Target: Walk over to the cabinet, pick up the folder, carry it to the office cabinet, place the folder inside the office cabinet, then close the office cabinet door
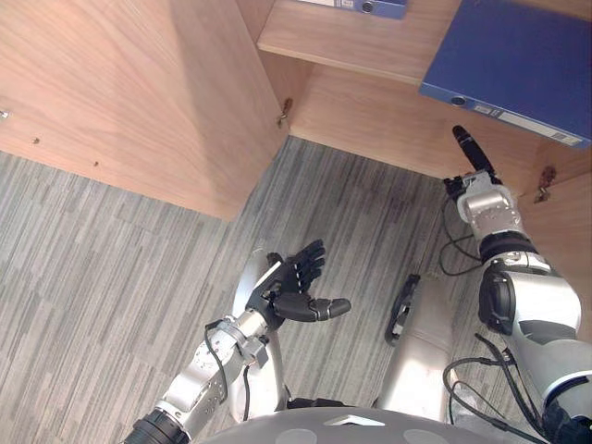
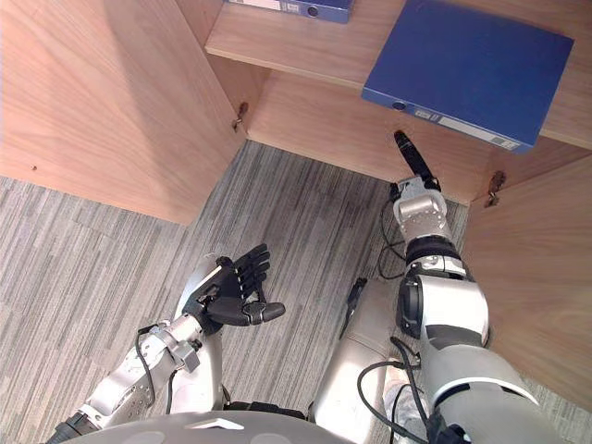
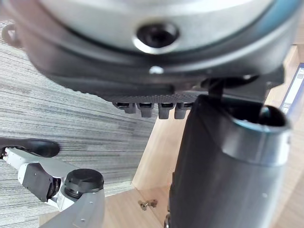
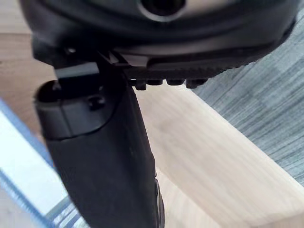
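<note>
The left hand (image 1: 298,282) hangs nearest, palm inward over the carpet floor (image 1: 92,277), fingers loosely spread and holding nothing. Further off, the right hand (image 1: 472,153) points straight, released fingers down toward the cabinet's bottom board. The folder lies on the office cabinet's shelf (image 1: 324,42), overhanging its front edge. The cabinet door (image 1: 129,92) stands wide open. The left wrist view shows the left thumb (image 3: 223,166) gripping nothing. In the right wrist view, the folder's pale spine shows just beside the right thumb (image 4: 104,156).

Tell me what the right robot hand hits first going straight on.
The right robot hand would probably meet the wooden bottom board of the cabinet; depth unclear.
</note>
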Controlling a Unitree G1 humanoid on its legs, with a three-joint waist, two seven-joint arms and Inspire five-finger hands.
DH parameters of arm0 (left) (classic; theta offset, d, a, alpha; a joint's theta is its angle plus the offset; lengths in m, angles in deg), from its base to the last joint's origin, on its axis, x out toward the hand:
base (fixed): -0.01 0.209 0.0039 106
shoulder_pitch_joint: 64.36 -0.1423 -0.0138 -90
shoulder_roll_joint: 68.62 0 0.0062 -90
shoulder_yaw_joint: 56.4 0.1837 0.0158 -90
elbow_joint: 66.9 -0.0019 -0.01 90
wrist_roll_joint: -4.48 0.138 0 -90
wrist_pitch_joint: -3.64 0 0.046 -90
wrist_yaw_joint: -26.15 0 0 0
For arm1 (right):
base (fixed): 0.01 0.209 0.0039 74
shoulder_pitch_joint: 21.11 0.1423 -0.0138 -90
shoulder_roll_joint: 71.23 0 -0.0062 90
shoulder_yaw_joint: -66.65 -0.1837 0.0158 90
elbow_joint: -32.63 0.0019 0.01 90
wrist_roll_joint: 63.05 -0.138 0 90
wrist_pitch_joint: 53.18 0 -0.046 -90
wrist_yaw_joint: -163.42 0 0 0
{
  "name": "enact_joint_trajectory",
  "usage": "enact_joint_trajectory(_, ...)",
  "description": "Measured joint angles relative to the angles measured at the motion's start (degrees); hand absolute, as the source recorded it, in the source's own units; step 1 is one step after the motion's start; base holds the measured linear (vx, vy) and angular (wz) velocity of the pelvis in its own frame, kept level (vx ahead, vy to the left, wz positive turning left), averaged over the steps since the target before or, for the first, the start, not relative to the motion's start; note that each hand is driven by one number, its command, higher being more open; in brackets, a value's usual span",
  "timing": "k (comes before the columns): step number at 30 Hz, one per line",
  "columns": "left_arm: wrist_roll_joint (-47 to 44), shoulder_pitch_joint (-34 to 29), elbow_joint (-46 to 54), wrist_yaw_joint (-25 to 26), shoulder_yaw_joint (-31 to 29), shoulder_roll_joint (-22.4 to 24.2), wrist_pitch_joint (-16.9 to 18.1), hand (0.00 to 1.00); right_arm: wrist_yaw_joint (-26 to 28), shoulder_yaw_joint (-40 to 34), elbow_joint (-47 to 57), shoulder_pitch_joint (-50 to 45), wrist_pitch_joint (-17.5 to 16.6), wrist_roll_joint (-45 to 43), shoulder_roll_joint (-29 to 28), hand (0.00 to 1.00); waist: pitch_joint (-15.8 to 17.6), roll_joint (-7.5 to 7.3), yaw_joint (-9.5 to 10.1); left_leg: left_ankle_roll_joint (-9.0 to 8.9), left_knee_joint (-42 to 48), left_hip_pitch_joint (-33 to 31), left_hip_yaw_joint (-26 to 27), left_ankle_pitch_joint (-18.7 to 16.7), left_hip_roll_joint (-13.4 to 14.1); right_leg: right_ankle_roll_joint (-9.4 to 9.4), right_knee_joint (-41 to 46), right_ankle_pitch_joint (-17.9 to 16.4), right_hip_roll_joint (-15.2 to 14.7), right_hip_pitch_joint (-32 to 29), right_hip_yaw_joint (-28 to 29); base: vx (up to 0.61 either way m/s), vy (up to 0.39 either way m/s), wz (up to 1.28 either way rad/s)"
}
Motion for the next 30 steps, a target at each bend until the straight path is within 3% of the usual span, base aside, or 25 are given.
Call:
enact_joint_trajectory(8, 0.55, -0.04, -0.67, 0.0, -0.79, 0.03, -0.01, 1.0, 1.3, 1.12, 0.44, -0.01, -0.53, 2.4, -1.82, 1.0, 0.29, -0.46, -0.21, 0.05, 0.24, 0.03, -0.15, -0.09, 0.08, 0.12, 0.02, 0.06, 0.15, 0.2, -0.01, 0.0, 0.0, 0.0)
enact_joint_trajectory(13, 0.55, -0.06, -1.53, 0.0, -2.36, 0.05, 0.06, 1.0, 1.95, 1.06, 0.46, -6.1, -0.89, 5.52, -6.35, 1.0, 0.74, -1.22, -0.3, -0.01, 0.13, 0.48, -0.2, -0.13, 0.14, 0.19, -0.33, 0.17, 0.3, 0.76, -0.01, 0.0, 0.0, 0.0)
enact_joint_trajectory(18, 0.7, -0.75, -3.49, -0.2, -3.95, 0.23, 0.21, 1.0, 3.49, 1.09, 1.11, -12.66, -0.88, 7.71, -11.36, 1.0, 0.92, -1.96, -0.43, -0.19, -2.03, 4.0, 0.69, -0.15, 0.14, 0.24, -2.77, 0.92, 0.65, 3.83, 0.02, 0.01, 0.017, -0.05)
enact_joint_trajectory(26, 2.3, -0.92, -7.37, -0.53, -7.11, 2.2, 0.53, 1.0, 5.55, 0.99, 5.7, -20.09, -0.99, 10.58, -14.23, 1.0, 0.93, -3.31, -1.1, 0.0, -6.45, 9.42, 2.58, 0.4, -0.07, 0.88, -8.49, 3.31, 1.31, 8.68, -0.19, 0.03, 0.056, -0.07)
enact_joint_trajectory(30, 3.74, -1.56, -9.48, -0.51, -8.85, 3.13, 0.44, 1.0, 6.36, 0.88, 8.67, -23.88, -1.09, 11.36, -16.24, 1.0, 0.73, -3.97, -1.75, 0.01, -12.41, 13.73, 4.01, 2.59, -1.12, 0.71, -14.37, 5.73, 1.56, 12.67, -1.42, 0.01, 0.015, -0.03)
